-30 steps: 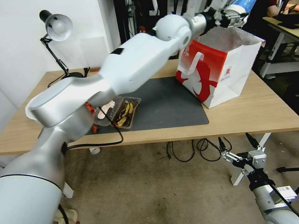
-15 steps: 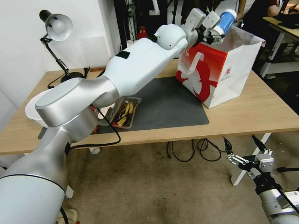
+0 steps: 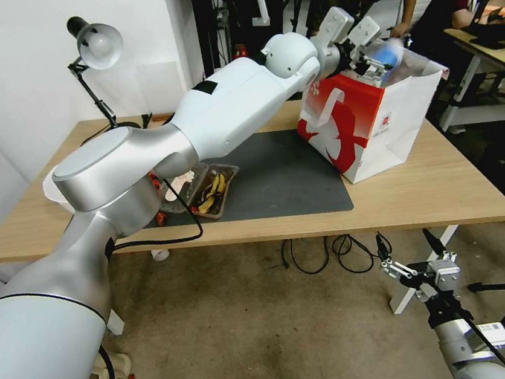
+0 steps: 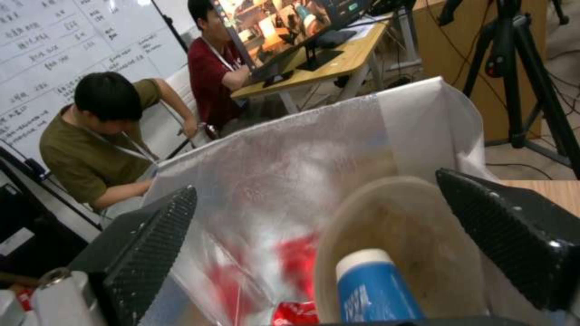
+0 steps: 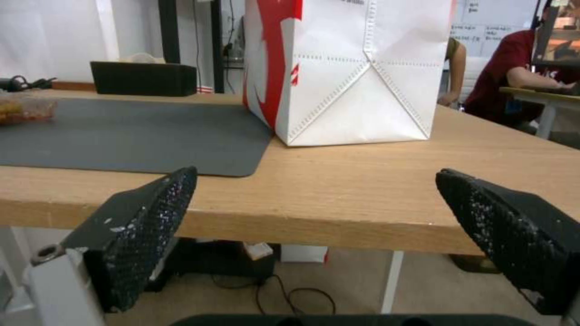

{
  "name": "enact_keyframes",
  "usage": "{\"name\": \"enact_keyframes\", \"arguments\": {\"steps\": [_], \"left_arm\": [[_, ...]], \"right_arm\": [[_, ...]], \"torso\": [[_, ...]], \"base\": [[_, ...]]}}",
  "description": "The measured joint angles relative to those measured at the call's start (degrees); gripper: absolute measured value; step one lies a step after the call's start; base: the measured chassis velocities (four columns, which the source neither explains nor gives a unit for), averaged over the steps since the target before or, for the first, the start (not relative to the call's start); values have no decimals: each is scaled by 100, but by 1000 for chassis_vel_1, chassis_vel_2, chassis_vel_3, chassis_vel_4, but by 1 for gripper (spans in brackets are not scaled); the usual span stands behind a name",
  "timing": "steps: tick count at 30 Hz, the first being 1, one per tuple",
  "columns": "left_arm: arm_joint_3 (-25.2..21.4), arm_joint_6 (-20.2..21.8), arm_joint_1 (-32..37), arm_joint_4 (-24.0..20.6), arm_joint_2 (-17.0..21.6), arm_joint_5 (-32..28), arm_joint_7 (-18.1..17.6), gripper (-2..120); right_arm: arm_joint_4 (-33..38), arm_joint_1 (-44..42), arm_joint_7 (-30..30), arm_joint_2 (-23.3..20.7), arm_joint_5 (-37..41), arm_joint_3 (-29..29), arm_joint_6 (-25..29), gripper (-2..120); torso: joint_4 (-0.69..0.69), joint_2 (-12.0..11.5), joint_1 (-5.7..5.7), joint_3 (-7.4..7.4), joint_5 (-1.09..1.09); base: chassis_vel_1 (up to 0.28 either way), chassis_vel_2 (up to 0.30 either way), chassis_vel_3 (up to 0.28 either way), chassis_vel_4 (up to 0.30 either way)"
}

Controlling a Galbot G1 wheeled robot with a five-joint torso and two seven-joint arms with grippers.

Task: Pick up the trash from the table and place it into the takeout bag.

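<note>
Takeout bag (image 3: 372, 121) stands upright on the table (image 3: 423, 194), at the far right corner of the dark grey mat (image 3: 281, 177), red-and-white printed side toward the robot, mouth open. Left gripper (image 3: 378, 56) is positioned over that mouth at the bag's near rim, arm stretched across the mat toward the bag. Its fingers (image 4: 151, 244) are spread wide apart and clasp nothing. Blue-sleeved coffee cup (image 4: 376, 290) lies below the fingers inside the bag, resting in or against a beige paper bowl (image 4: 423, 235); in the head view the cup appears only as a blurred blue patch (image 3: 392, 52) at the bag's opening, so whether it has settled is uncertain. Crushed red can (image 4: 295, 313) is visible lower in the bag, against the silvery lining (image 4: 302, 158). Brown tray (image 3: 207, 193) of scraps sits near the middle of the mat's front edge, well apart from the bag. Desk lamp (image 3: 94, 52) stands at the table's far left corner, far from the bag. Right gripper (image 3: 416, 268) hangs below the table's front edge, lower than the bag and to its near side, jaws open and empty, with fingers (image 5: 142, 226) pointed toward the table edge.
</note>
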Motion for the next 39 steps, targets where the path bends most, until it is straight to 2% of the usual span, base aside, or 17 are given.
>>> {"name": "enact_keyframes", "arguments": {"steps": [5,11,15,18,19,20,21,23,24,26,27,30,31,34,39], "left_arm": [[-116,-22,38,-20,-35,1,-6,100],[-502,-187,43,-348,132,105,-354,100],[-779,-222,23,-500,308,109,-445,100],[-1143,-225,100,-1123,930,-43,-769,100],[-1143,-225,100,-1123,930,-43,-769,100],[-1222,-225,161,-1288,1105,-72,-869,100],[-1364,-221,325,-1627,1448,-121,-1089,100],[-1519,-219,529,-2070,1776,-170,-1297,100],[-1519,-219,529,-2070,1776,-170,-1297,100],[-1795,-227,947,-2903,2336,-206,-1475,100],[-1795,-227,947,-2903,2336,-206,-1475,100],[-2078,-372,1467,-3580,2902,-206,-1573,100],[-2078,-372,1467,-3580,2902,-206,-1573,100],[-2549,-591,2138,-4117,3393,-180,-1742,100],[-2898,-937,2687,-4462,3673,-11,-1859,100]], "right_arm": [[30,-3,-2,-4,3,4,-3,100],[86,-14,-6,-14,16,-15,-10,100],[99,5,-8,-19,16,-37,-11,100],[132,23,-9,-31,16,-62,-22,100],[132,23,-9,-31,16,-62,-22,100],[140,32,-8,-33,16,-73,-25,100],[156,47,-9,-37,15,-102,-38,100],[175,69,-9,-41,7,-135,-59,100],[175,69,-9,-41,7,-135,-59,100],[215,129,-8,-48,-7,-181,-149,100],[215,129,-8,-48,-7,-181,-149,100],[245,179,-4,-60,-34,-229,-214,100],[245,179,-4,-60,-34,-229,-214,100],[285,187,0,-44,-67,-256,-237,100],[310,180,3,-38,-107,-289,-238,100]], "torso": [[0,0,1,0,0],[-1,0,-1,0,0],[-1,1,0,0,0],[0,1,-1,-1,-1],[0,1,-1,-1,-1],[0,1,-1,-1,-1],[3,1,-1,0,-3],[6,1,0,1,-7],[6,1,0,1,-7],[1,2,-1,-1,-3],[1,2,-1,-1,-3],[-1,1,-1,0,-3],[-1,1,-1,0,-3],[1,1,-1,0,-3],[-1,1,-1,0,-2]], "base": [[0,0,0,0],[0,0,0,0],[0,0,0,0],[0,0,0,0],[0,0,0,0],[0,0,0,0],[0,0,0,0],[0,0,0,0],[0,0,0,0],[0,0,0,0],[0,0,0,0],[0,0,0,0],[0,0,0,0],[0,0,0,0],[0,0,0,0]]}}
